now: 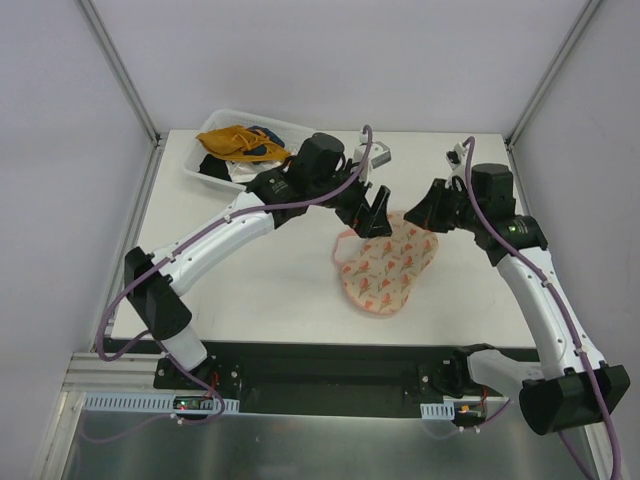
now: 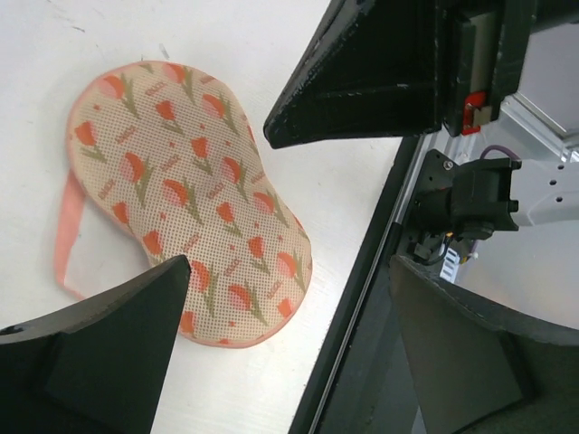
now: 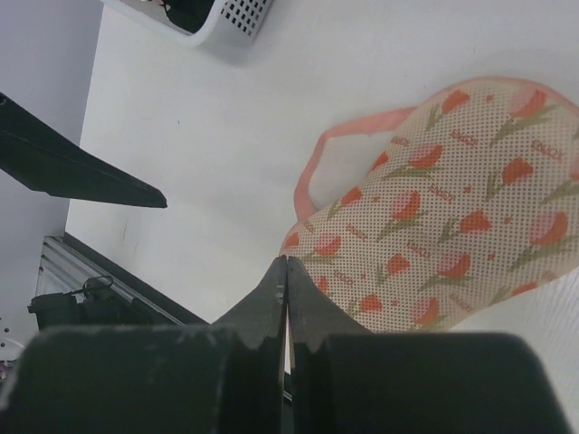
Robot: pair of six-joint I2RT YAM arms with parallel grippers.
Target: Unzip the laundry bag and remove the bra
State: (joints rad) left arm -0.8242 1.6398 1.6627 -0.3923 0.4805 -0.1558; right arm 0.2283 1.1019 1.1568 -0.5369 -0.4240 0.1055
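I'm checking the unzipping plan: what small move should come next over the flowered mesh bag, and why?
Probably lower the open left end effector onto the laundry bag to pin it for unzipping. The bag lies closed and flat, that end effector hangs above it, and the shut right end effector appears at its edge, holding nothing visible.

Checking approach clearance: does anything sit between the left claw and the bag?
Nothing visible does. The open left claw hangs over the bag's far end with only air between them. The bin sits off toward the far left corner, clear of that path.
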